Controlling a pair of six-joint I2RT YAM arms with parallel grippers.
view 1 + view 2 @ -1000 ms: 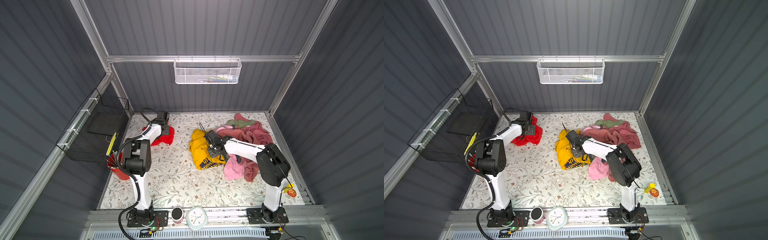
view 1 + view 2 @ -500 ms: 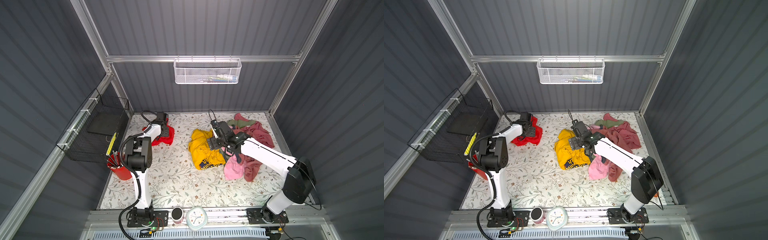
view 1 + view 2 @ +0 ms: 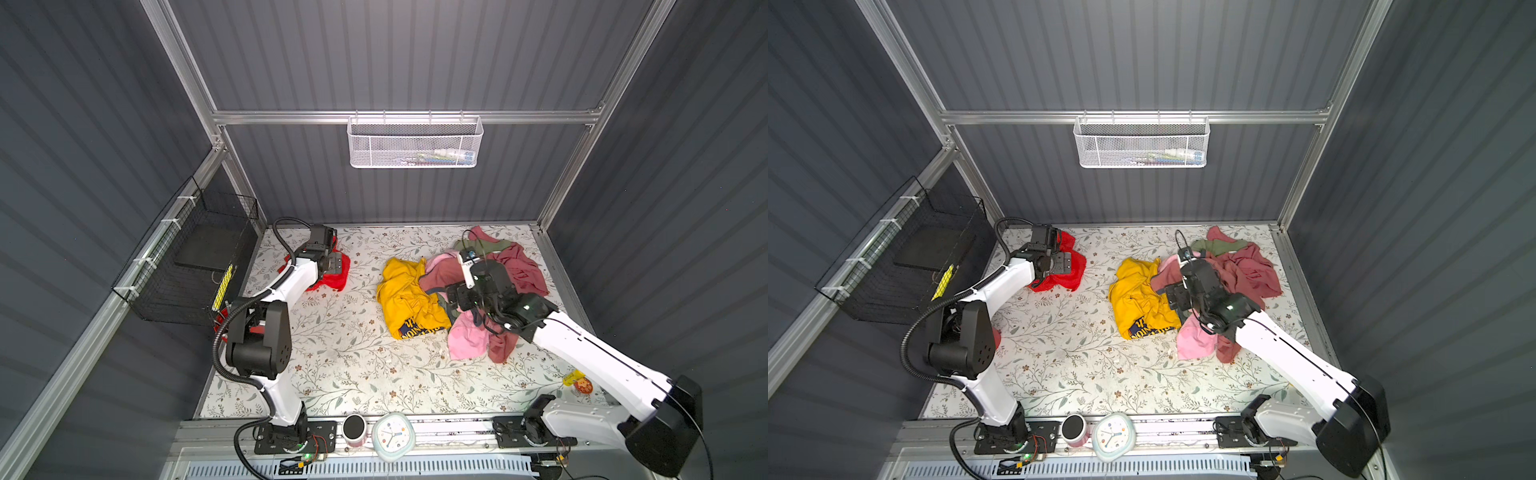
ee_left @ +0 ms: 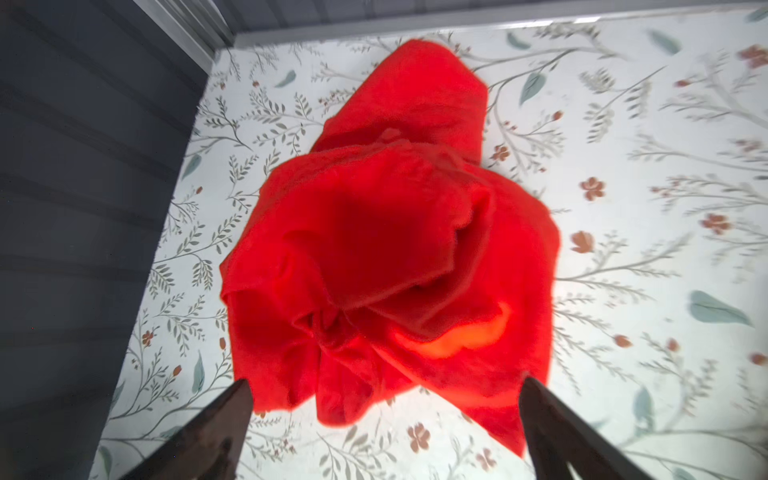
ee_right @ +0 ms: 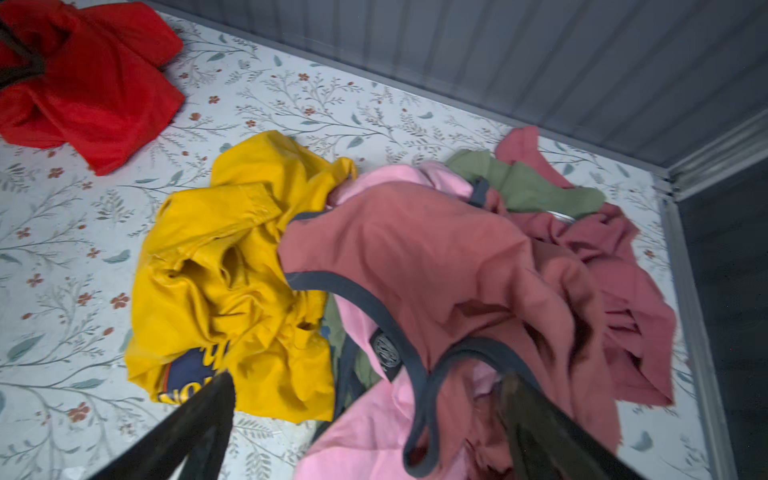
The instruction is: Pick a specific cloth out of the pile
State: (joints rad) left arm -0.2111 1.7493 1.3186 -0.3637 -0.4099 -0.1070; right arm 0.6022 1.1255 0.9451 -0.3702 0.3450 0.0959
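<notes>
The left claw (image 4: 386, 384) is spread wide. Its two dark fingers (image 4: 232, 415) stand far apart, and nothing is pinched between them. The bright red cloth (image 4: 386, 232) lies crumpled on the floral counter (image 4: 623, 249), directly below and ahead of this claw. Its nearest folds reach into the gap between the fingertips, but I cannot tell whether either finger touches the fabric. In both top views the left claw (image 3: 332, 264) (image 3: 1061, 262) hangs right over the cloth (image 3: 334, 282) (image 3: 1069, 277) and covers part of it.

The right claw (image 5: 368, 378) is spread as well, with its fingers well apart and gripping nothing. It hovers high over the pile (image 5: 374, 270), seen in both top views (image 3: 457, 307) (image 3: 1183, 303). The cloth sits well apart from this claw, off to its side, and a strip of bare counter separates the cloth from the pile.

Below one finger of the right claw lies the yellow shirt (image 5: 232, 266), with its navy lettering close to that fingertip. Below the other finger lies the dusty-rose garment (image 5: 436, 266), edged in dark grey trim. The finger overlaps that trim in the wrist view, though it is well above it. The light pink garment (image 5: 365, 419) lies under the gap between the fingers, partly beneath the dusty-rose one. Ahead of the claw, past the dusty-rose garment, an olive-green piece (image 5: 532, 187) rests at the far edge of the pile. A deeper rose piece (image 5: 631, 291) lies just beside it.
</notes>
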